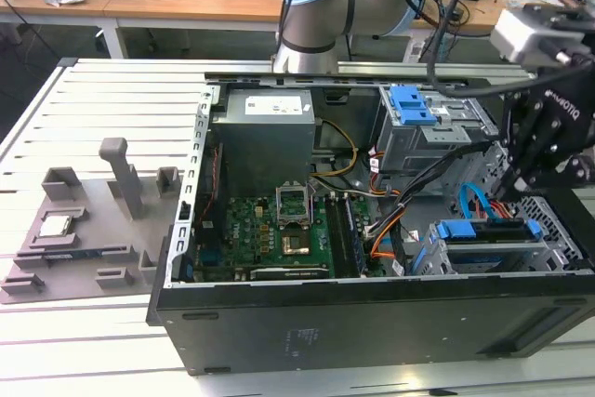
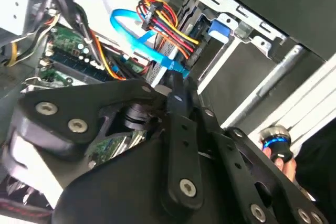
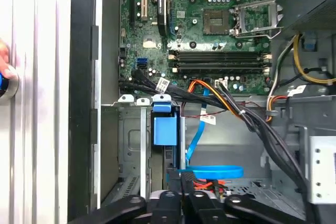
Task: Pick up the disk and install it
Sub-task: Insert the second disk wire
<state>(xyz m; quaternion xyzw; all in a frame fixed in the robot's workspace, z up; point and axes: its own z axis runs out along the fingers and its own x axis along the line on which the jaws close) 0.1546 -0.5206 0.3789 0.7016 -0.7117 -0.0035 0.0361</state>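
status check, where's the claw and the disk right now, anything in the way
Claw low inside the open case, over the drive bay. Disk seated in that bay, blue carrier showing. Blue data cable and red-yellow power leads crowd the claw.

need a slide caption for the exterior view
Robot arm's end effector lowered into the open computer case above the blue-framed disk in its bay, beside the motherboard.

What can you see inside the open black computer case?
Inside the open black computer case: a green motherboard, grey power supply, bundled cables and blue-framed disk. The black gripper covers part of the drive bay.
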